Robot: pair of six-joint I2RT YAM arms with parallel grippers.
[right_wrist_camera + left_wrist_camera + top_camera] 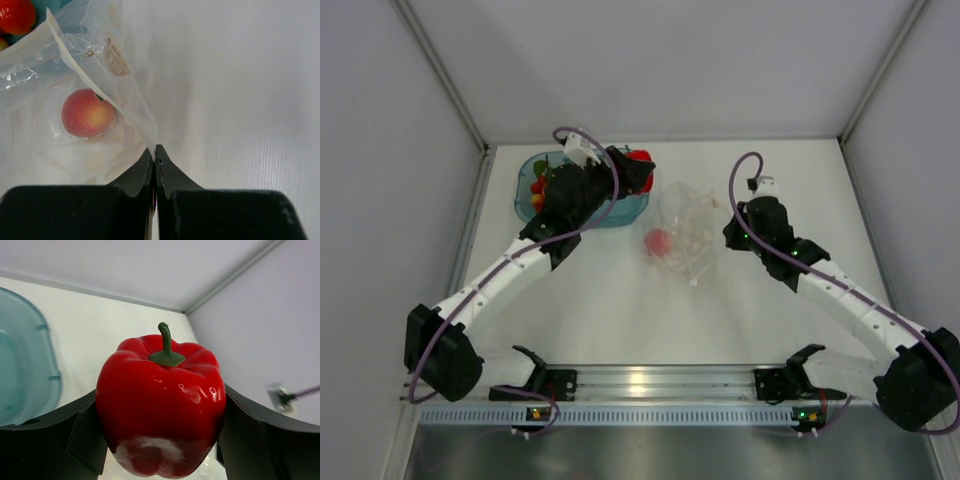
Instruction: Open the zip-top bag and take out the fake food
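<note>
Unpacking at the 2-arm bench: the left tool (pixel 638 170) is clamped on the flanks of a glossy red plastic bell pepper with a green stem (pixel 160 405). It holds the pepper aloft at the right-hand end of the translucent teal plastic tray (pixel 527 197), where small red and yellow pieces of fake food (pixel 538 186) already lie. The right tool (pixel 154 156), fingers pressed together, pinches an edge of the clear, floppy zip-top bag (pixel 692 232). The bag lies on the white surface (pixel 620 310) between the 2 arms, just right of the tray. 1 pink-and-yellow plastic peach (pixel 88 113) sits inside the bag. The step in hand looks to be delivery of the pepper. In the wrist view the tray lies to its left, so the next move likely calls for a short shift over the basin and a release. That leaves the peach to fetch while the right tool anchors the bag.
</note>
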